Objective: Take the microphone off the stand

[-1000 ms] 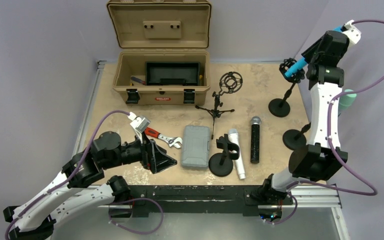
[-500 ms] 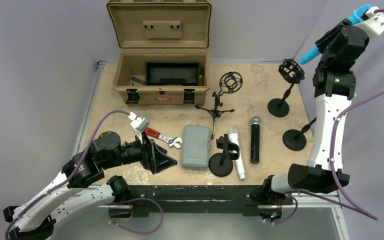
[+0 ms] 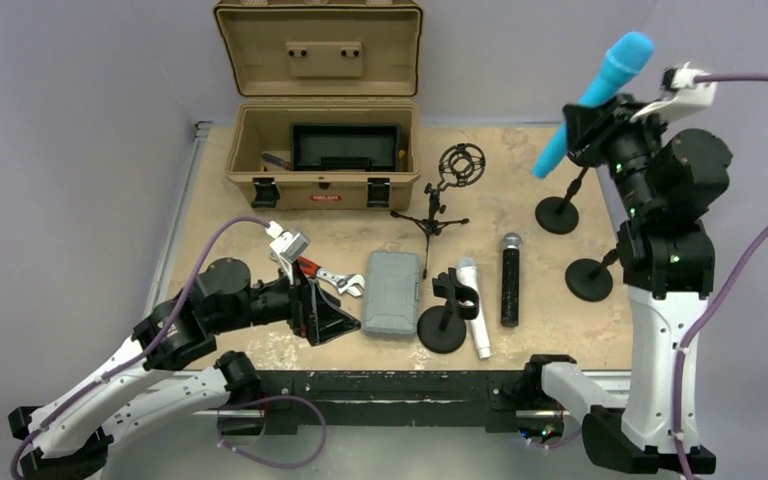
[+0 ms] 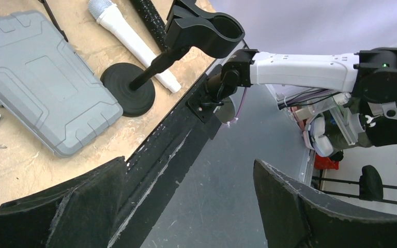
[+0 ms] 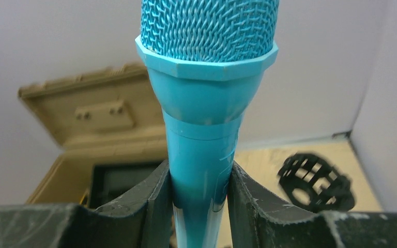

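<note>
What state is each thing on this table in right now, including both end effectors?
Blue microphone, held aloft, off any stand.
Right end effector, shut on the blue microphone.
Left end effector, open, empty.
Toolbox, lid open.
Grey case, closed.
White microphone, lying flat.
Black microphone, lying flat.
Clip stand, upright, clip empty.
</note>
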You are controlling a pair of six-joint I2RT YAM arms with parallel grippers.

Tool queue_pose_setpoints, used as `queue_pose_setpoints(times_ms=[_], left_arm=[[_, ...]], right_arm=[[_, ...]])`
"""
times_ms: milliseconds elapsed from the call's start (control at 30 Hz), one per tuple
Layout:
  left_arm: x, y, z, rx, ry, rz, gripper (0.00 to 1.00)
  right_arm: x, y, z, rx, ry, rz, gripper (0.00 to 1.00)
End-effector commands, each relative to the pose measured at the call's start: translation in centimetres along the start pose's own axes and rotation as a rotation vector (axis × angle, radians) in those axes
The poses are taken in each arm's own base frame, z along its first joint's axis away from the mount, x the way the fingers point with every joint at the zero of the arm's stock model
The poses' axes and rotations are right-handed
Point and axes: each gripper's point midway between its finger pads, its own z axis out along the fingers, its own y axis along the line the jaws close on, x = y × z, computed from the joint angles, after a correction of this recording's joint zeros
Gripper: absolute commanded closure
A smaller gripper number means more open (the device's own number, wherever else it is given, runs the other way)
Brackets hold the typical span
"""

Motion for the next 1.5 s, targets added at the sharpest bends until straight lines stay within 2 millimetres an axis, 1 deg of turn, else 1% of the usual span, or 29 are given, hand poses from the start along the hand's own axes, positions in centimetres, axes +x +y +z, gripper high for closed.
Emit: queue_pose_setpoints(times_ms=[0,67,100,133,267,300,400,433,467,533,667,767,867,1000,1067,1100,1167,1267,1367,1467], left_arm=[[-1.6,-1.8,0.1,0.065,-0.037,0.028,0.1],[-1.6,-1.9,0.5,0.07,-0.031,0.029,0.1],[-1.6,-2.0,0.7,0.077,-0.026,0.03,0.1],[-1.5,-2.1,0.9,0.083,-0.019,0.031,0.1],[-1.6,-2.3,1.6,0.099,-0.006,0.031,0.1],[-1.6,-2.2,1.8,0.099,-0.005,0.03,0.1],[-1.7,-2.4,1.9,0.109,-0.006,0.029,0.1],[-1.7,-2.5,1.9,0.11,-0.006,0.029,0.1],[-1.7,-2.5,1.8,0.11,-0.007,0.029,0.11],[-1.6,-2.4,1.5,0.105,-0.014,0.028,0.11],[-1.4,-1.9,0.8,0.084,-0.03,0.024,0.11],[-1.3,-1.6,0.4,0.071,-0.042,0.022,0.11],[-1.1,-1.4,0.4,0.067,-0.036,0.02,0.11],[-1.2,-1.5,0.3,0.069,-0.037,0.021,0.11],[-1.3,-1.6,0.2,0.07,-0.04,0.023,0.11],[-1.3,-1.7,0.1,0.07,-0.042,0.024,0.11],[-1.3,-1.5,0.0,0.064,-0.043,0.025,0.11],[-1.1,-1.3,-0.1,0.054,-0.041,0.026,0.11],[-1.1,-1.2,-0.2,0.05,-0.041,0.025,0.11],[-1.1,-1.2,-0.1,0.048,-0.04,0.026,0.11]], right_arm=[[9.5,1.9,-2.1,-0.171,0.323,0.015,1.0],[13.3,1.1,-3.0,-0.164,0.445,0.008,1.0],[15.0,1.2,-3.7,-0.172,0.503,-0.007,1.0],[16.6,0.9,-4.3,-0.161,0.552,-0.022,1.0],[21.9,-0.7,-5.8,-0.081,0.709,-0.083,1.0],[23.2,-1.5,-5.9,-0.04,0.749,-0.108,1.0],[27.9,-3.2,-6.6,0.065,0.9,-0.168,1.0],[28.9,-3.5,-6.4,0.088,0.923,-0.175,1.0],[30.2,-3.5,-6.3,0.088,0.949,-0.177,1.0],[32.0,-3.4,-6.1,0.095,0.988,-0.171,1.0],[36.1,-3.0,-6.3,0.1,1.057,-0.166,1.0],[39.2,-3.1,-6.5,0.119,1.099,-0.177,1.0],[41.3,-2.8,-6.5,0.136,1.144,-0.201,0.98],[43.6,-3.9,-6.3,0.198,1.19,-0.249,0.96],[44.5,-4.9,-6.3,0.246,1.209,-0.283,0.92],[45.0,-5.3,-6.3,0.264,1.22,-0.3,0.89],[45.8,-5.7,-6.4,0.273,1.233,-0.31,0.84],[46.7,-6.0,-6.5,0.287,1.247,-0.318,0.78],[47.3,-5.9,-6.6,0.276,1.257,-0.307,0.69],[47.2,-5.5,-6.6,0.262,1.25,-0.285,0.61]])
